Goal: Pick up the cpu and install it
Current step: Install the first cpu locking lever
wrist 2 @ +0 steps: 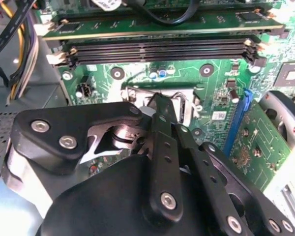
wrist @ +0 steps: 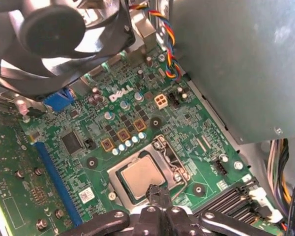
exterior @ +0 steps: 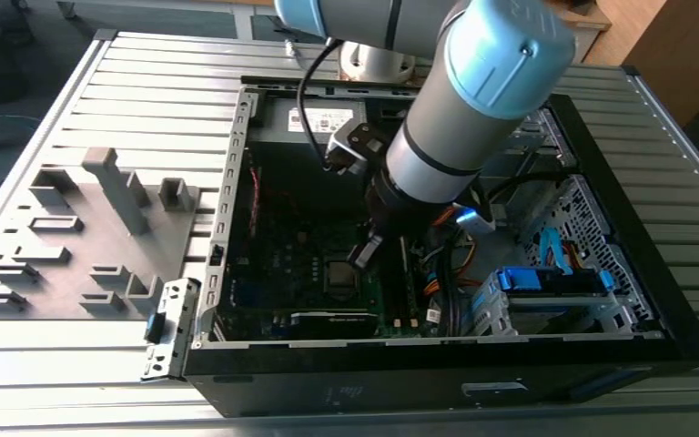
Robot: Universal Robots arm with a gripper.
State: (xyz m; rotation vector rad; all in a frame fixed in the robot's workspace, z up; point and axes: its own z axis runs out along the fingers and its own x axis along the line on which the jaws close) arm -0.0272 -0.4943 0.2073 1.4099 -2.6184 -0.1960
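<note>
Work table (exterior: 106, 82): a ribbed metal bench; a grey fixture plate (exterior: 76, 237) with upright blocks lies on the exterior view's left, well apart from the work.

Computer case (exterior: 447, 378): a black tower on its side with the panel off, a power supply (wrist: 236, 64) against one wall and a blue drive caddy (exterior: 550, 280) on the exterior view's right.

Arm (exterior: 471, 100): the grey and blue robot arm reaches down into the open case over the board.

Motherboard (wrist: 187, 123): green, lying flat in the case; black memory slots (wrist 2: 162, 49) run along one side, and a black case fan (wrist: 54, 34) hangs above another.

CPU socket (wrist: 174, 160): its metal frame and lever sit in the middle of the board, with round mounting holes at the corners.

Cpu (wrist: 140, 174): the silver-grey square lies flat inside the socket frame (seated level, as far as I can judge), right at the fingertips.

Gripper (wrist: 157, 191): its two black fingers are drawn together to a narrow point and hold nothing I can see; the tip stands at the edge of the cpu, and I cannot tell whether it touches it.

Doing it well: judging from this, the chip must sit square in its recess, so any press should be light and straight down, never sideways, since the contacts underneath would likely bend easily. Keep the fingers off the lever and nearby capacitors (wrist: 124, 134).
</note>
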